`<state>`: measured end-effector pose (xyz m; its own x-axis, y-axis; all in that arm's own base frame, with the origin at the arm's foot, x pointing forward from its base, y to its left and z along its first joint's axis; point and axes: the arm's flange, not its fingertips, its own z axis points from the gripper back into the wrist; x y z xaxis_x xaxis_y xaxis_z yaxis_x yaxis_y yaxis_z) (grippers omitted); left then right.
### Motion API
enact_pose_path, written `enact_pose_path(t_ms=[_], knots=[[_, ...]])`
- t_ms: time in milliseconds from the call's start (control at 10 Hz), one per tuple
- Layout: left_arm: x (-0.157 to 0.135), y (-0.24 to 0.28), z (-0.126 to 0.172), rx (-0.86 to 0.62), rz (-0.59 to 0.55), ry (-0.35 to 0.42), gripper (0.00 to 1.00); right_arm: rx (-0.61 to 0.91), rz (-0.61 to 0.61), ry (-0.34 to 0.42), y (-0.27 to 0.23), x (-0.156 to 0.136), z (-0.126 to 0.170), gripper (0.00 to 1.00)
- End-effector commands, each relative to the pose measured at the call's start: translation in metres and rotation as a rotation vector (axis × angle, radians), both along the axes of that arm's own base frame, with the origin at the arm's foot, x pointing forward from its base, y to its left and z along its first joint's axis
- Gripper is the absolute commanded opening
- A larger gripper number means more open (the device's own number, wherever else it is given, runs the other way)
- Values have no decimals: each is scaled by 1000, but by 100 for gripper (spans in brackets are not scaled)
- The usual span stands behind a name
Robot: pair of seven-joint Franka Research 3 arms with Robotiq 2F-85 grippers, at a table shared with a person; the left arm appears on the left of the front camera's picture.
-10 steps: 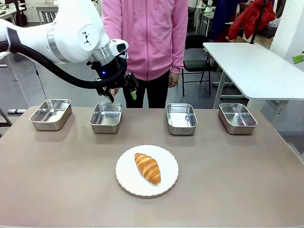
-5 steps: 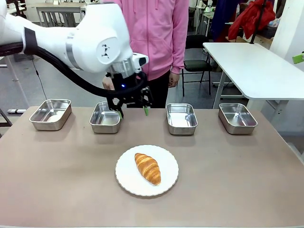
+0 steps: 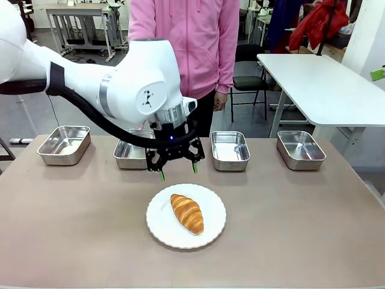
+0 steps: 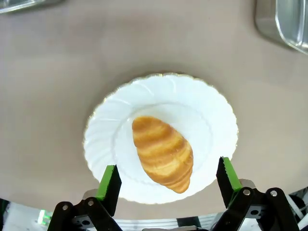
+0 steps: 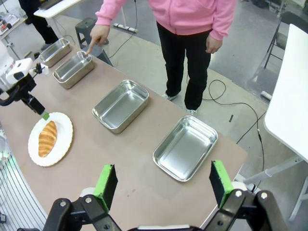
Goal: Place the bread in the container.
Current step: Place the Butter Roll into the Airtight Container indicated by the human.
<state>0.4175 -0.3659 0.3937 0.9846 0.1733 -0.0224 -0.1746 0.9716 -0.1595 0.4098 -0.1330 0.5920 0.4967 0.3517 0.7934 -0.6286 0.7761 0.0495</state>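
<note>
On brown tabletop [image 3: 301, 229]: bread [image 3: 187, 213] on white plate [image 3: 213, 224]; left gripper [image 3: 178, 173], right gripper [image 5: 161, 169] both spread wide.

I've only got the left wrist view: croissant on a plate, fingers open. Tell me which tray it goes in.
Observer: In the right wrist view the person's hand points a finger at the second tray from the robot's left.
Operator: Give me my gripper's height.
Observer: In the front view the left gripper hangs above the far rim of the plate, not touching the croissant.
Operator: Report the other gripper.
Observer: The right gripper is open, high over the right end of the table.
</note>
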Motion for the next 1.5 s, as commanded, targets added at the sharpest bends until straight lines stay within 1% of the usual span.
enact_pose_path(t_ms=[0,100,200,300,400,500,600,700,800,900,1000,1200,1400], knots=[[-30,-4,-6,-59,77,-22,100,17,19,-27,-1,1,-1,100],[-40,-5,-11,-69,139,-22,100,17,19,-27,-1,1,-1,100],[-50,-6,-16,-45,173,14,100,17,19,-27,-1,1,-1,100],[-52,-4,-18,-37,211,23,100,17,19,-27,-1,1,-1,100],[-49,-4,-13,11,166,52,100,17,19,-27,-1,1,-1,100],[-45,-9,-18,-35,151,23,100,17,19,-27,-1,1,-1,100],[-45,-9,-18,-35,151,23,100,17,19,-27,-1,1,-1,100],[-48,-6,-20,-18,163,40,100,17,19,-27,-1,1,-1,100],[-46,-10,-25,-4,247,30,100,17,19,-27,-1,1,-1,100],[-49,-10,-26,-28,291,41,100,17,19,-27,-1,1,-1,100],[-48,-12,-32,-18,305,45,100,17,19,-27,-1,1,-1,100],[-45,-21,-41,-30,279,82,100,17,19,-27,-1,1,-1,100],[-46,-22,-51,5,279,97,100,17,19,-27,-1,1,-1,100]])
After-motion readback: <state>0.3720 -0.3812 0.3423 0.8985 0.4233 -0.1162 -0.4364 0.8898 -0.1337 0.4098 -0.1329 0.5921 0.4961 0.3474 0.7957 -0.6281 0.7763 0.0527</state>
